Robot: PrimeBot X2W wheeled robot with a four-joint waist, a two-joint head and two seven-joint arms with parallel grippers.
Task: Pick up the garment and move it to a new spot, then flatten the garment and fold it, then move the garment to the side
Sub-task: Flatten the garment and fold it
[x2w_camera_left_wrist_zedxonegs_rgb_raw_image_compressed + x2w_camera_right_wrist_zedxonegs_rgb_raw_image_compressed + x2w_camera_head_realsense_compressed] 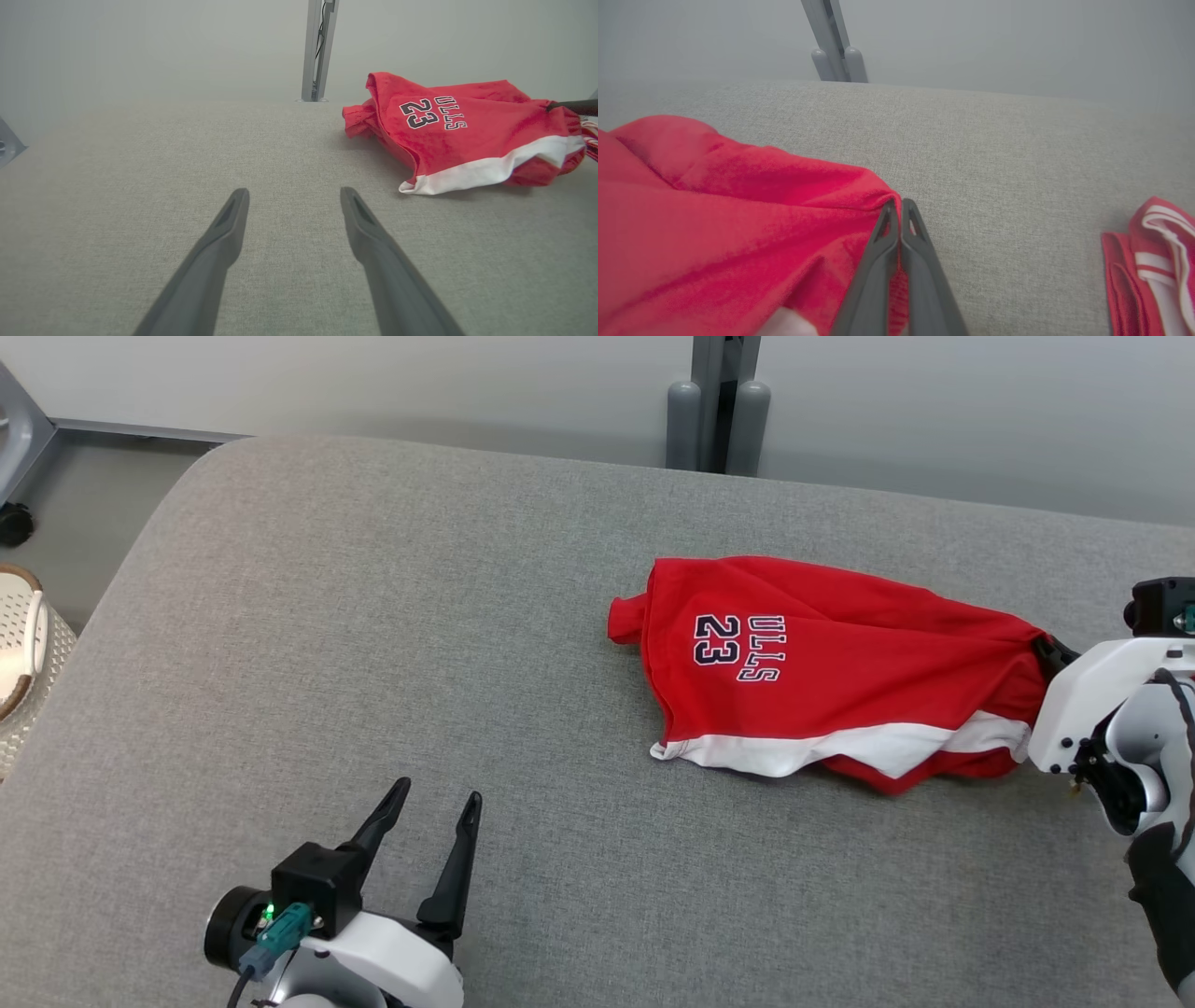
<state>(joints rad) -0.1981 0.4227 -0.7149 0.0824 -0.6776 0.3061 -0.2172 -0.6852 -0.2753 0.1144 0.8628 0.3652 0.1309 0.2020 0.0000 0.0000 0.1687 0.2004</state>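
1. Setting first: a big grey fabric-topped desk [373, 616] against a plain pale wall, a grey post [714, 411] behind it and a pale woven basket [28, 644] on the floor off the left corner.
2. One garment [822, 663] is a red jersey with a "23" print and a white band. It lies rumpled on the right half of the desk, nowhere near flat.
3. The right claw [1046, 649] is pinched fully closed on the jersey's right-hand edge. The right wrist view shows the tips [899, 210] clamped on a bunched fold of red cloth.
4. The left claw [439, 793] sits near the front left, spread wide with nothing in it, well apart from the jersey.
5. Handling guess: light, floppy knit. It'll drape and drag rather than hold any shape, so one pinch point will just trail the rest behind. I'd grab along a hem or seam, ideally two corners.
6. Count: two red garments, two claws, one basket, one post. There's a striped red-and-white bit [1148, 261] beside the right claw; it's the second garment, not the jersey's own trim.
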